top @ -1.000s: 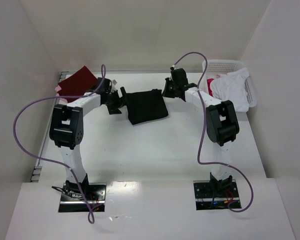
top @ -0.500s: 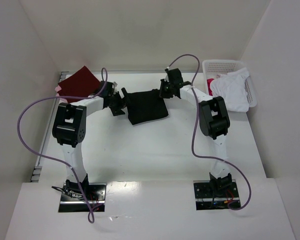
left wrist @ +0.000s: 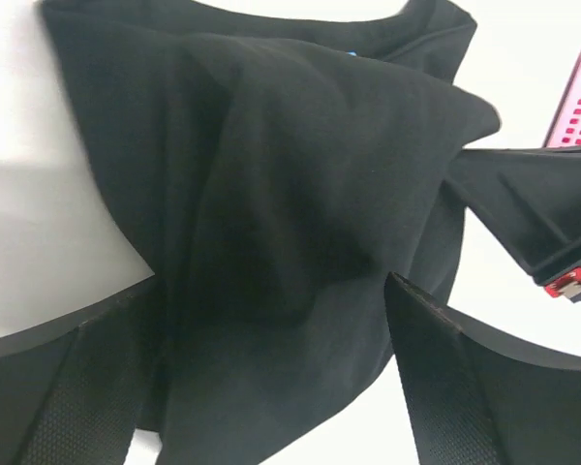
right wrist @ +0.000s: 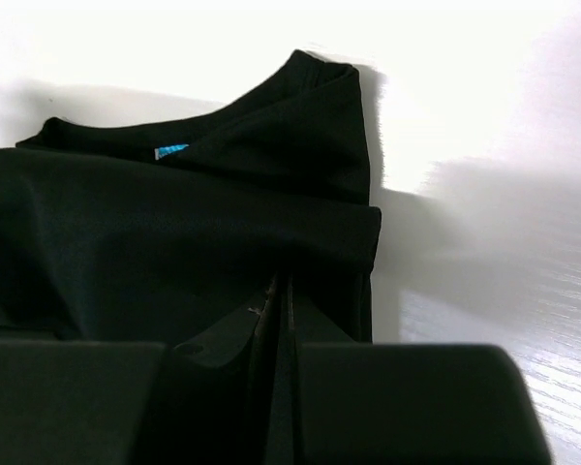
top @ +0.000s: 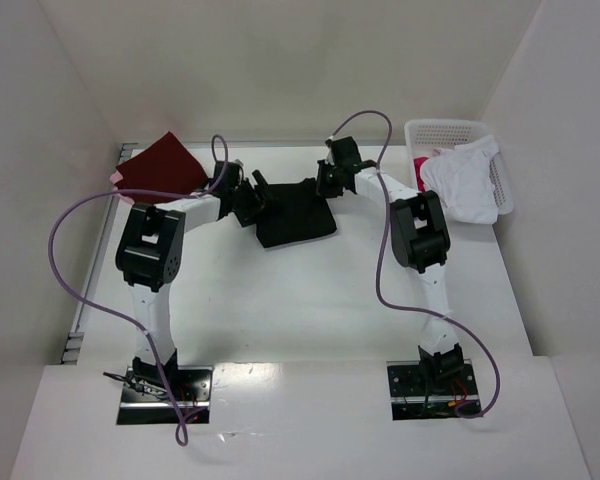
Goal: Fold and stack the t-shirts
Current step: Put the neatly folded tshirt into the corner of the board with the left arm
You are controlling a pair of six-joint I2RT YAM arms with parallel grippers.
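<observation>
Two grippers are closing in on the black t-shirt (top: 295, 210), which is lying folded on the table (top: 310, 300) toward its far middle. Since a second ago both arms have been swinging inward. The left gripper (top: 252, 195) is now sitting at the shirt's left edge rather than clear of it, and the right gripper (top: 325, 181) is now hanging over its far right corner. In the left wrist view the fingers (left wrist: 58, 387) are standing wide apart, released, with black cloth spreading between them. The right one's fingers (right wrist: 223, 387) are pressing tight together, holding nothing, over the top of the shirt. The shirt itself is keeping its place. The dark red t-shirt (top: 165, 160) is lying at the far left corner, well apart, and the white t-shirt (top: 460, 180) is draping over the basket (top: 440, 128) at the far right.
</observation>
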